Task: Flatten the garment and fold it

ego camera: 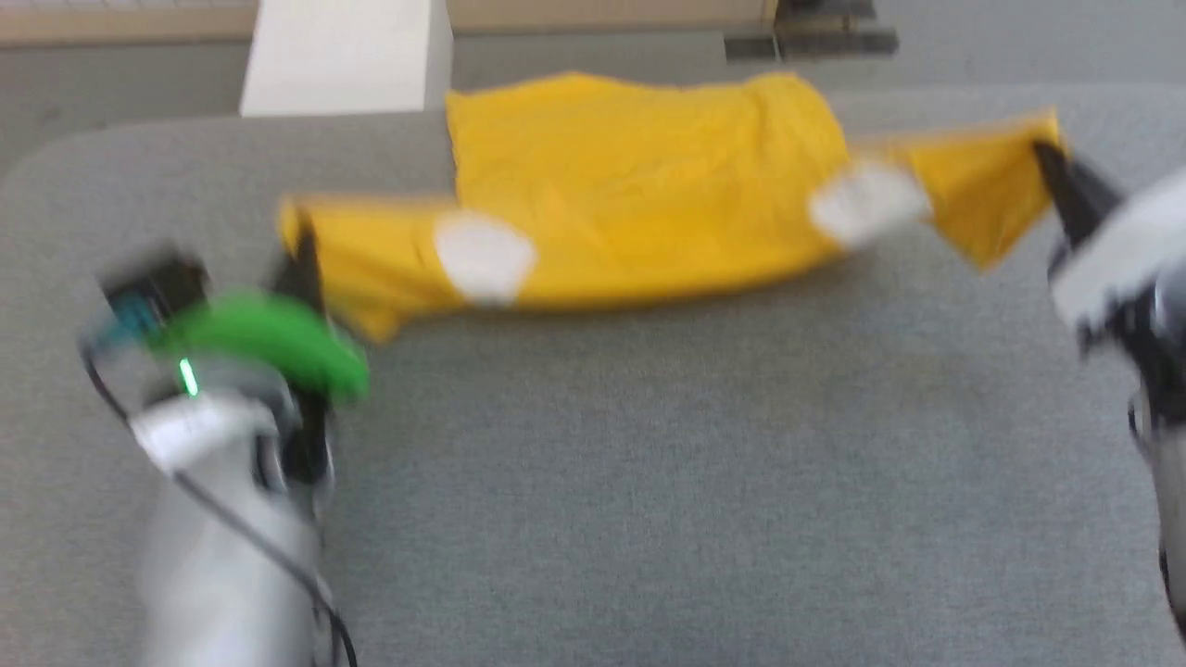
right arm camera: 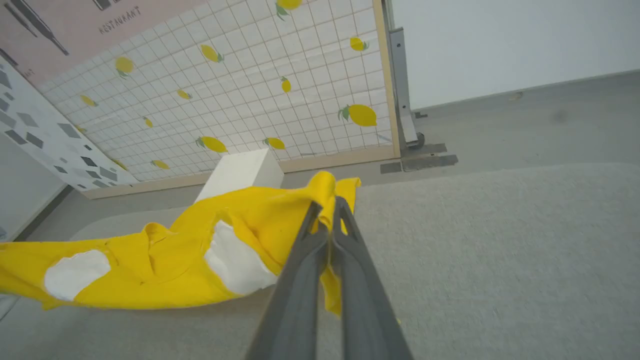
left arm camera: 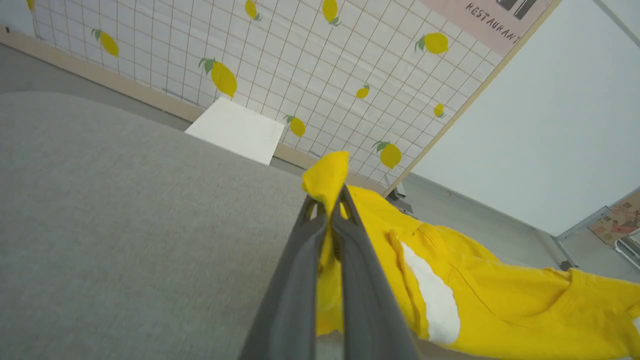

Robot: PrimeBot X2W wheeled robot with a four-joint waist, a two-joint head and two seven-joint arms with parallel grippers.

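Observation:
The garment (ego camera: 639, 185), a yellow T-shirt with white patches, stretches across the far part of the grey table (ego camera: 649, 463), its far part lying on the cloth-covered top. My left gripper (ego camera: 301, 245) is shut on the garment's left end, lifted off the table. In the left wrist view the dark fingers (left arm camera: 350, 260) pinch yellow cloth (left arm camera: 500, 310) between them. My right gripper (ego camera: 1047, 148) is shut on the garment's right end, also raised. In the right wrist view the fingers (right arm camera: 305, 270) clamp the yellow cloth (right arm camera: 165, 260), which sags away to the left with white patches showing.
A white box (ego camera: 343, 56) stands on the floor just past the table's far edge, left of centre. Behind it runs a lemon-print grid panel (right arm camera: 250, 100) on a metal foot (right arm camera: 405, 125). The table's near half is bare grey fabric.

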